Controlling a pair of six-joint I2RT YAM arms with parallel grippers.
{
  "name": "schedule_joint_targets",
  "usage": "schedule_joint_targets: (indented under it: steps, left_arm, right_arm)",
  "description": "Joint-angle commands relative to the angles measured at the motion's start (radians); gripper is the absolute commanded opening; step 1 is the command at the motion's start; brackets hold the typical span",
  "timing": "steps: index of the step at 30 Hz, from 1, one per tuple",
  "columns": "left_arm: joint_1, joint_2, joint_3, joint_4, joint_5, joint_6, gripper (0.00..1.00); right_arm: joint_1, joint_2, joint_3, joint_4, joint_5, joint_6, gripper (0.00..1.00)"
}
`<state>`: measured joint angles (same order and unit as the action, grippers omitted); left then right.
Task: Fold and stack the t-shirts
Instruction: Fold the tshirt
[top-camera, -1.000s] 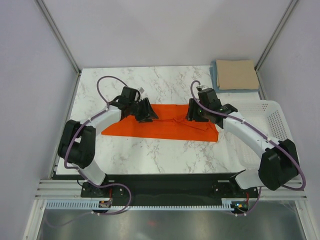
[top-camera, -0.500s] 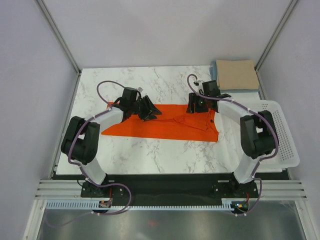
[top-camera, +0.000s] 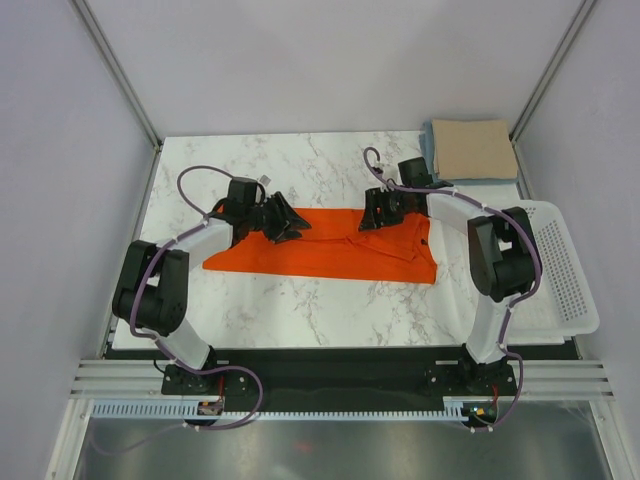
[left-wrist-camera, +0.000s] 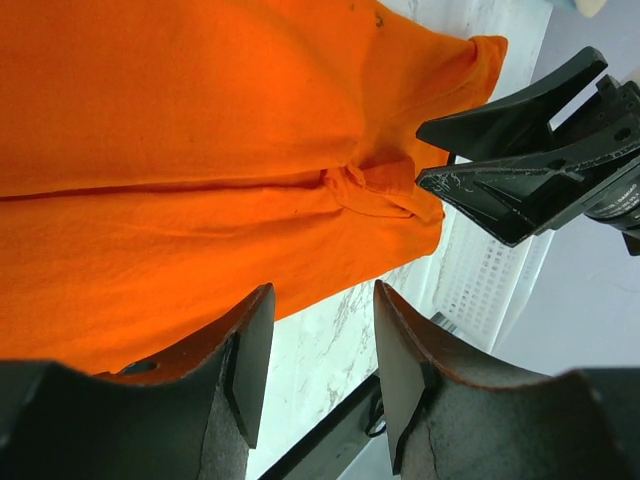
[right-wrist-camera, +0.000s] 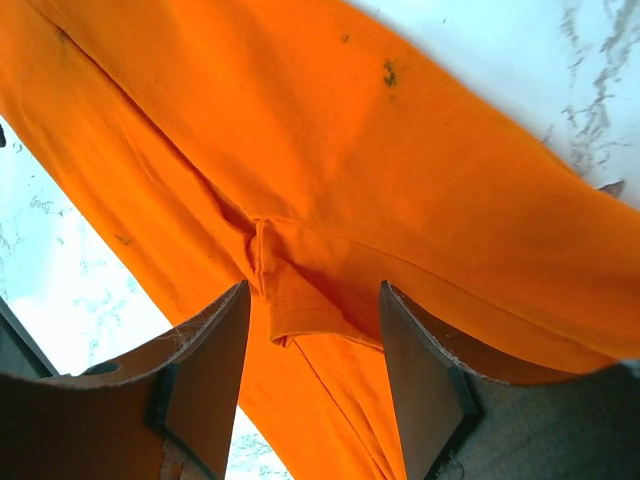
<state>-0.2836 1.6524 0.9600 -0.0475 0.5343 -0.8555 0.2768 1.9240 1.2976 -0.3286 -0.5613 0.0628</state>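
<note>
Marble counter (top-camera: 330, 300) holds a spread orange t-shirt (top-camera: 330, 255); left end effector (top-camera: 290, 222) and right end effector (top-camera: 375, 215) hang over its far edge, both with jaws parted, gripping nothing

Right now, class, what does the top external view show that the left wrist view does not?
Only the top view plainly shows the folded tan-beige t-shirt stacked on the light blue t-shirt at the far right corner. Only the left wrist view shows the left gripper close up, jaws open, and a small bunched fold in the cloth. Both show the bright orange cloth t-shirt lying on the white marble table, the right gripper and the white perforated plastic basket.
</note>
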Motion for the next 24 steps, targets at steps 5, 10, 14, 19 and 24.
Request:
schedule_joint_targets:
  steps: [5,10,14,19,24]
  left_arm:
    - [-0.002,-0.055,-0.038,0.029,0.039,0.076,0.52]
    - [-0.003,-0.071,-0.047,0.029,0.027,0.078,0.53]
    - [-0.002,-0.098,-0.066,0.029,0.023,0.076,0.54]
    - [-0.023,-0.135,-0.083,0.029,0.012,0.067,0.54]
    - [-0.072,-0.118,-0.078,0.029,0.000,0.052,0.53]
  right_arm:
    - [0.009,0.006,-0.014,0.020,-0.057,0.008,0.62]
    - [0.024,-0.016,-0.052,0.020,-0.038,0.011,0.62]
    - [0.039,-0.029,-0.075,0.019,-0.025,0.037,0.61]
    - [0.139,-0.193,-0.162,0.008,0.120,0.205,0.58]
    - [0.206,-0.380,-0.282,0.022,0.250,0.452,0.54]
